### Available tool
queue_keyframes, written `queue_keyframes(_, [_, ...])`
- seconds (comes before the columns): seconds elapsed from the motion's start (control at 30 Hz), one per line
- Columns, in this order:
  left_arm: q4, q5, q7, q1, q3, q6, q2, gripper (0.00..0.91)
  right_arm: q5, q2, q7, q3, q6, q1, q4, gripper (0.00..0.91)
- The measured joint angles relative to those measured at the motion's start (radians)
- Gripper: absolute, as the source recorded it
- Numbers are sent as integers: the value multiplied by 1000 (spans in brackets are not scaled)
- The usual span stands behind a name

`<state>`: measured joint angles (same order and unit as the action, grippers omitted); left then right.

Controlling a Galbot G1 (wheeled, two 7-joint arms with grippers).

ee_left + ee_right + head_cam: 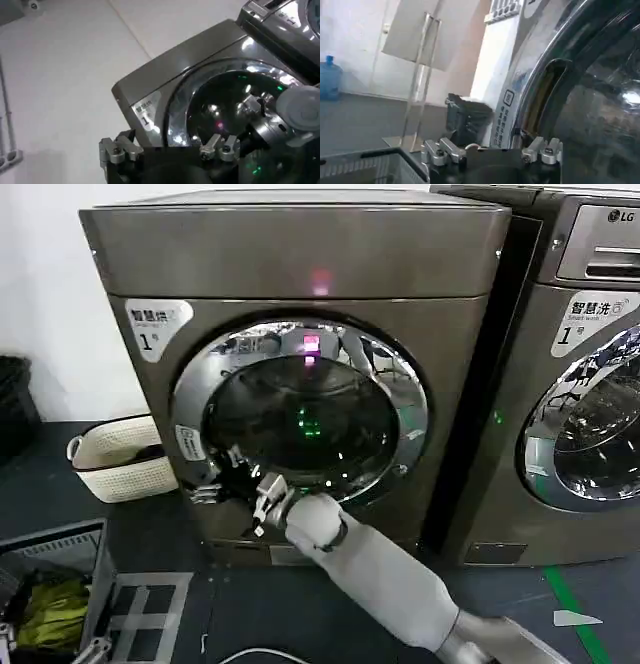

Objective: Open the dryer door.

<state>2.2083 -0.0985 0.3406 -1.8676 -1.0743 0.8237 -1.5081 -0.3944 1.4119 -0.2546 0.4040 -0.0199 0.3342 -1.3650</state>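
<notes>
Door handle side is where I have put my right gripper point(243, 476): it sits at the lower left edge of the dryer door point(305, 414), against the chrome ring, because the recessed slot for pulling is on that side of the ring. In the right wrist view this slot point(543, 95) is close ahead of my fingers point(542, 149), a dark opening between the chrome ring and the tinted glass. I judge that the door is still closed, since the ring lies flat on the front of the dryer point(300, 274) all around. The dryer itself stands on the floor, at the left of the LG machine point(585, 364), with a white basket point(115, 456) beside its lower left corner.

My right arm comes from the lower right edge of the head view and goes up and to the left, long and almost straight, with the wrist turned so that the fingers point into the door edge. The two fingers stand apart, and I cannot see that anything is held between them; whether a fingertip is already inside the slot I cannot tell.

My left gripper point(170, 150) waits well apart from the door, raised and looking at the dryer front from the side of the "1" sticker point(145, 114). Its fingers are spread wide and hold nothing.
</notes>
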Motion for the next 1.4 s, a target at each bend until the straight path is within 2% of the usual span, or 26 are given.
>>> queue_keyframes(0.13, [0, -1, 0, 1, -2, 0, -7, 907, -22, -5, -64, 5, 44, 0, 18, 907])
queue_keyframes(0.23, [0, -2, 0, 1, -5, 0, -9, 907, -56, -21, -136, 18, 132, 0, 32, 907])
queue_keyframes(0.27, [-3, -3, 0, 3, -10, 0, -6, 907, -60, -27, -149, 21, 144, 1, 31, 907])
queue_keyframes(0.5, [-49, -16, 2, 34, -66, 0, 28, 907, -177, -136, -358, 34, 252, 36, -64, 907])
queue_keyframes(0.73, [-102, 4, -86, 91, -140, -3, 95, 907, -256, -291, -569, -10, 282, 89, -196, 907])
queue_keyframes(0.87, [-121, 31, -130, 124, -128, -78, 155, 907, -274, -382, -709, -62, 291, 149, -285, 907])
queue_keyframes(0.97, [-130, 86, -143, 160, -103, -165, 212, 907, -272, -447, -815, -127, 288, 211, -351, 907])
queue_keyframes(1.07, [-148, 116, -145, 200, -69, -216, 265, 907, -271, -515, -866, -224, 290, 308, -425, 907])
queue_keyframes(1.23, [-197, 140, -146, 297, 6, -245, 356, 907, -301, -610, -871, -492, 356, 550, -540, 907])
queue_keyframes(1.4, [-248, 173, -143, 401, 146, -240, 440, 907, -366, -598, -815, -853, 396, 825, -604, 907])
